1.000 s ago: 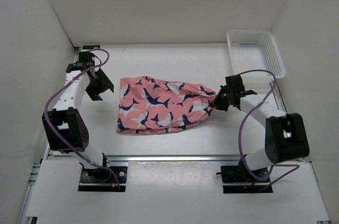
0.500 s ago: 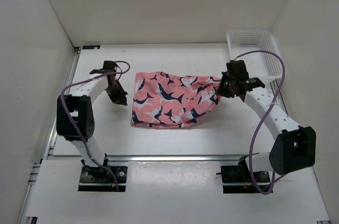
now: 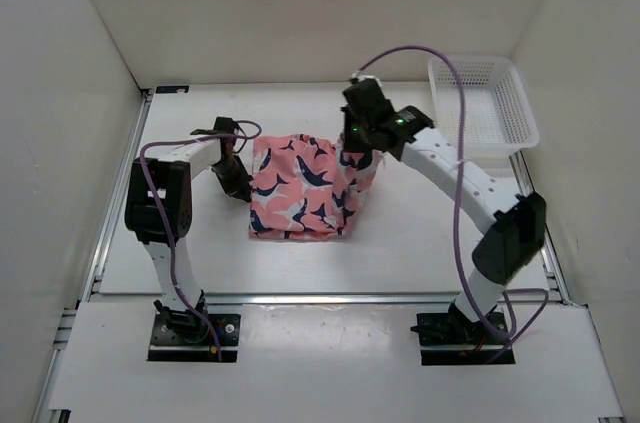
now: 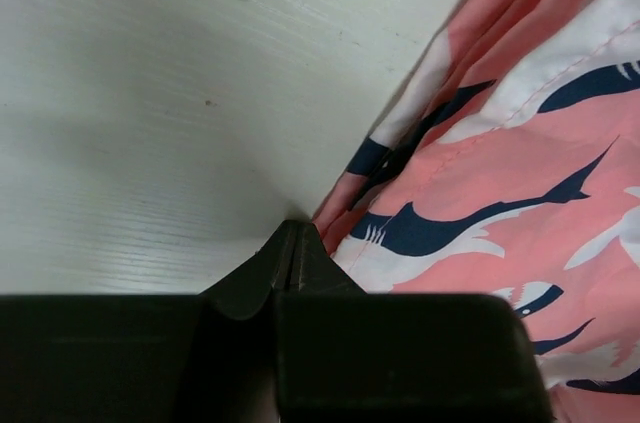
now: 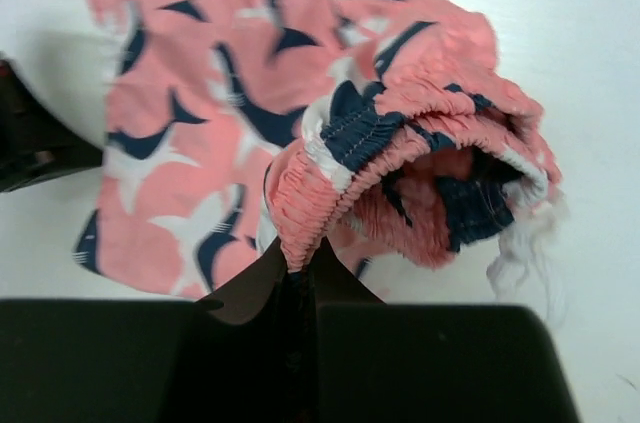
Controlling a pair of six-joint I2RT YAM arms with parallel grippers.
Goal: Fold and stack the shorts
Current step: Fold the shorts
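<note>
The pink shorts (image 3: 300, 193) with navy-and-white shark shapes lie half doubled over in the middle of the table. My right gripper (image 3: 356, 148) hangs over their right part, shut on the gathered elastic waistband (image 5: 330, 158), which is lifted and bunched above the flat cloth (image 5: 190, 113). In the right wrist view the right gripper (image 5: 300, 261) pinches that band at its tips. My left gripper (image 3: 240, 188) is low at the shorts' left edge. In the left wrist view the left gripper (image 4: 297, 235) is shut, its tips touching the hem of the shorts (image 4: 500, 173) with no cloth seen between them.
A white mesh basket (image 3: 482, 103) stands at the back right corner. White walls close in the table on the left, back and right. The right arm's purple cable (image 3: 455, 93) loops above the basket's near-left side.
My right gripper has carried the waistband left and up over the shorts, which now look narrower. My left gripper has moved right to the shorts' left edge and shut.
</note>
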